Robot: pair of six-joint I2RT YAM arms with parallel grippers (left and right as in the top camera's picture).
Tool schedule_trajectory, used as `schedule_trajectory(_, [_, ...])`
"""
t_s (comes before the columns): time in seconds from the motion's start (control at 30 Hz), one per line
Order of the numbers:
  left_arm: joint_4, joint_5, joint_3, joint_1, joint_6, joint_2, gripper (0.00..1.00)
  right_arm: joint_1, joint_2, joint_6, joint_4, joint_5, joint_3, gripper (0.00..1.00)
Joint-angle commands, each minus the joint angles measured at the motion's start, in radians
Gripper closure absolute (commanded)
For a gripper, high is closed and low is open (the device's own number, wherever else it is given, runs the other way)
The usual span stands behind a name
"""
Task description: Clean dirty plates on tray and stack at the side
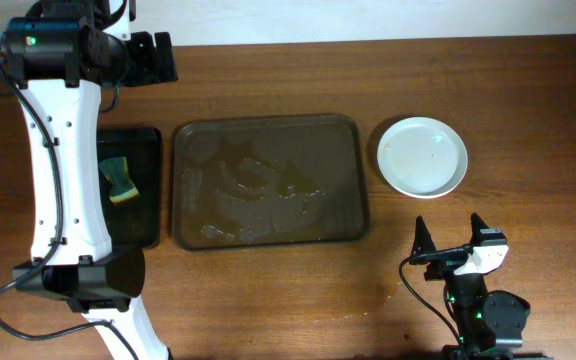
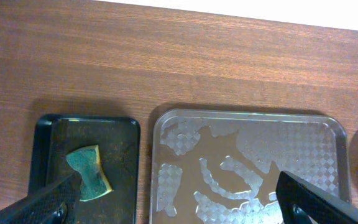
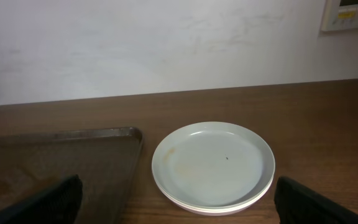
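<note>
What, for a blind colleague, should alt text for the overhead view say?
A wet metal tray lies at centre, bare of plates; a white plate sits to its right, a sponge in a black tray to its left.

Brown wooden table; plain white wall behind it.

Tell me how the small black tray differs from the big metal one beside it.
The black tray is narrow and dark; the metal tray is far wider and shiny. The black tray holds a sponge; the metal tray holds only wet streaks. Both are rectangular with rounded corners.
</note>
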Motion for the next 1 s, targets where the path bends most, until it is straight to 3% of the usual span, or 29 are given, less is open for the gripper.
schedule_trajectory(0.0, [0.031, -0.010, -0.001, -0.001, 0.002, -0.054, 0.01, -0.006, -0.010, 0.006, -0.004, -0.005, -0.007, 0.02])
schedule_trajectory(0.1, [0.104, -0.011, -0.022, 0.000, 0.024, -0.120, 0.01, -0.006, -0.010, 0.006, -0.003, -0.005, -0.007, 0.02])
schedule_trajectory(0.23, [0.278, -0.014, -0.213, 0.001, 0.069, -0.269, 0.01, -0.006, -0.010, 0.006, -0.004, -0.005, -0.007, 0.02])
schedule_trajectory(0.43, [0.580, -0.014, -0.695, 0.001, 0.221, -0.524, 0.01, -0.006, -0.010, 0.006, -0.004, -0.005, -0.007, 0.02])
schedule_trajectory(0.8, [1.241, -0.037, -1.767, 0.014, 0.232, -1.143, 0.01, -0.006, -0.010, 0.006, -0.004, -0.005, -0.007, 0.02])
schedule_trajectory(0.97, [1.470, -0.040, -2.101, 0.024, 0.246, -1.427, 0.01, -0.006, -0.010, 0.006, -0.004, -0.005, -0.007, 0.02])
